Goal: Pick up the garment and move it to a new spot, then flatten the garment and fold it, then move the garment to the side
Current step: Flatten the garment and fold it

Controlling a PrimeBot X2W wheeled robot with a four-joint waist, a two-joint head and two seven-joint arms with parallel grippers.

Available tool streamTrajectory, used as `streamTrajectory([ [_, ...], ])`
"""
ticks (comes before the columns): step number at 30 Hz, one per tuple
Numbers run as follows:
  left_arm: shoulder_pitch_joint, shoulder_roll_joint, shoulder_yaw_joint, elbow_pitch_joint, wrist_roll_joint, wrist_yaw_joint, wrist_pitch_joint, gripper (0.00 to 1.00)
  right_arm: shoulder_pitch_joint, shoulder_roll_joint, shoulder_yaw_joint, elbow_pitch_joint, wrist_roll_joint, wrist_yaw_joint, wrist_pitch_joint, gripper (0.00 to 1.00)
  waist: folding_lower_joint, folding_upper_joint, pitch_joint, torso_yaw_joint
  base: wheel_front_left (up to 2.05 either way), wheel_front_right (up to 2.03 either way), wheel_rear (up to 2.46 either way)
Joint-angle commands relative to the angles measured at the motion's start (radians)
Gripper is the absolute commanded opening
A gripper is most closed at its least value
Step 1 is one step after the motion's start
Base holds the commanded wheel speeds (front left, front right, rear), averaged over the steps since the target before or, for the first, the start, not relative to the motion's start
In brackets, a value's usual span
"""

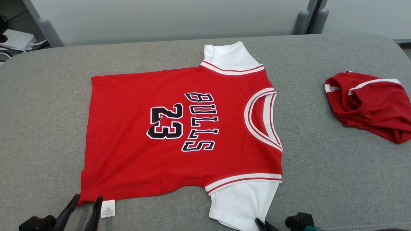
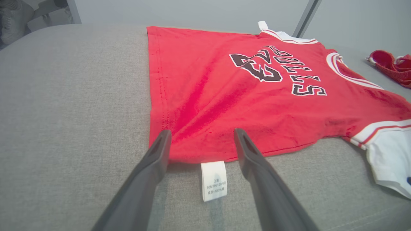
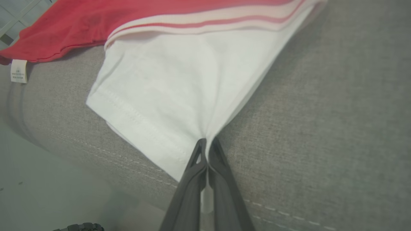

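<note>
Right wrist view: nearest, the two right fingers are pinched tight on the hem of one white sleeve. The two left fingers stand wide, tips at the near corner of the shirt, either side of its one label. The one red shirt lies flat mid-desk, with its second sleeve at the far edge. One bunched red garment lies well apart on the right

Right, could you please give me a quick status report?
Right gripper shut on shirt sleeve. Left gripper open at hem. Shirt flat, unfolded. Other red garment well aside.
</note>
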Motion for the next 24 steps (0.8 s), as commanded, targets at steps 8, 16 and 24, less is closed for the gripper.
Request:
streamTrajectory([
  [8,-0.085,0.105,-0.058,-0.008,0.056,0.0,-0.006,1.0,-0.016,0.011,-0.034,0.025,-0.017,0.006,-0.027,0.0,0.0,-0.0001,-0.002,-0.016,0.0,0.0,0.0],
  [16,-0.142,0.157,-0.128,0.11,0.052,0.0,-0.006,1.0,-0.013,0.011,-0.034,-0.008,-0.025,0.006,-0.021,0.0,0.0,-0.0001,0.017,-0.029,0.0,0.0,0.0],
  [24,-0.186,0.168,-0.113,0.205,0.107,0.0,-0.006,1.0,-0.011,0.011,-0.023,-0.037,-0.028,0.006,-0.016,0.0,0.0,-0.0001,0.033,-0.035,0.0,0.0,0.0],
])
